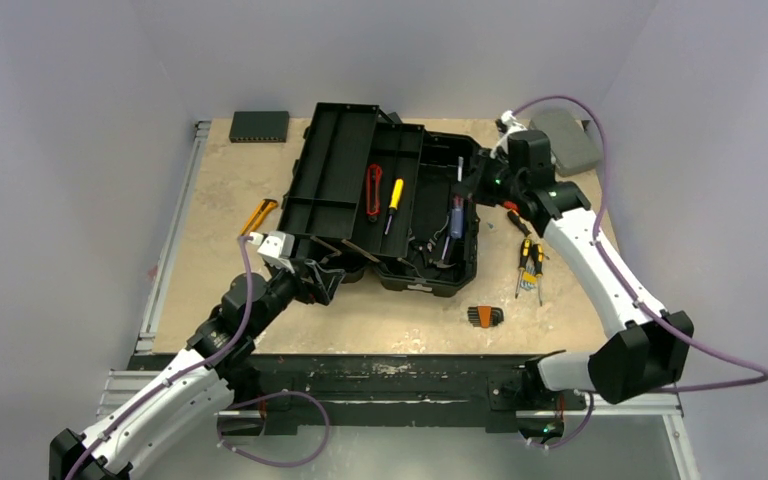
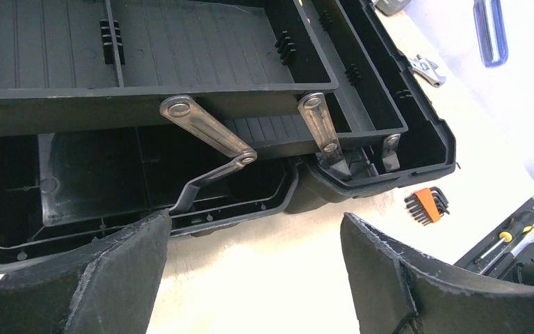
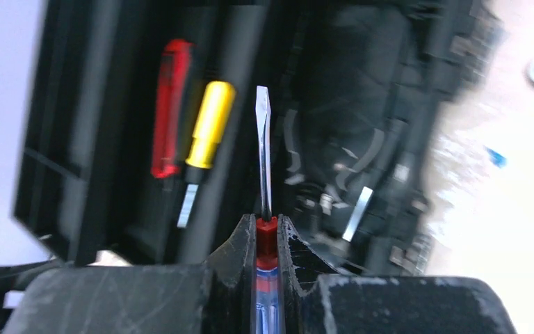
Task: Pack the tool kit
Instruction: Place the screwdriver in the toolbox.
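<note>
The open toolbox (image 1: 430,285) sits mid-table, its trays fanned out to the left. The right gripper (image 3: 266,224) is clamped on a flat-blade screwdriver (image 3: 263,146) over the box's right side. The left gripper (image 2: 254,233) hangs by the near left corner, fingers wide apart. More small screwdrivers (image 1: 528,262) lie on the table (image 1: 360,320), right of the box.

Toolbox (image 1: 430,268): mid-table (image 1: 380,322), trays swung out to its left.
Tools (image 1: 395,195): two, side by side in the middle tray (image 1: 407,143).
Screwdriver (image 3: 263,153): held above toolbox's right part.
Screwdrivers (image 1: 529,262): on table, right of toolbox.
Hex keys (image 1: 484,316): before toolbox's right corner.
Knife (image 1: 258,214): left of toolbox.
Device (image 1: 258,125): back left.
Case (image 1: 565,140): back right.
</note>
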You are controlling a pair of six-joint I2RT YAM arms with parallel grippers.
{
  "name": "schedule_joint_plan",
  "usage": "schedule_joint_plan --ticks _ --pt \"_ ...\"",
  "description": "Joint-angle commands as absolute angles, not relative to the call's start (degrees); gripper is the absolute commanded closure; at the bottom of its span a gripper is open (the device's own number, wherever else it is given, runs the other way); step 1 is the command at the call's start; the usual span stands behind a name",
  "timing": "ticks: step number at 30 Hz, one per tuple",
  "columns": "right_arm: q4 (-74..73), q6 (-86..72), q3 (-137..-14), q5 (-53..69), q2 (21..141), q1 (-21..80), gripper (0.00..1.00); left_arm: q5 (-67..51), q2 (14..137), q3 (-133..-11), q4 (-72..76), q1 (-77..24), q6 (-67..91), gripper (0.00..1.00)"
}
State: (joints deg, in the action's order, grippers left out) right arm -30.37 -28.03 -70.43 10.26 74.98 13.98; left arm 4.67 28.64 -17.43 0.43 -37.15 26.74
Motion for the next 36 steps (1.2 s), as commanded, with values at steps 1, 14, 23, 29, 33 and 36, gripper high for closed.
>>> schedule_joint_plan --ticks 1,14,23,29,33,36 --pt "-24.1 -32.2 -78.0 11.5 77.6 21.1 1.00 4.0 28.6 -17.5 3.6 -37.0 25.3 0.12" --pt "-10.8 -41.7 -84.8 6.9 87.7 33.8 1.00 3.6 29.4 -17.6 3.9 -37.1 25.1 0.13" --pt "-5.1 -46.9 -82.4 0.1 92.0 34.2 1.00 3.6 29.3 -17.5 3.9 -37.1 25.2 0.13" --pt "-3.7 -48.1 -85.4 3.2 95.4 34.2 1.00 3.6 29.4 -17.5 3.9 -37.1 25.2 0.13" --pt "-1.7 -48.3 -84.3 0.1 93.0 34.3 1.00 3.9 29.2 -17.4 3.7 -37.1 25.2 0.13" --pt "-0.3 -48.1 -85.3 0.8 92.6 34.3 1.00 3.8 29.3 -17.5 3.8 -37.1 25.2 0.13"
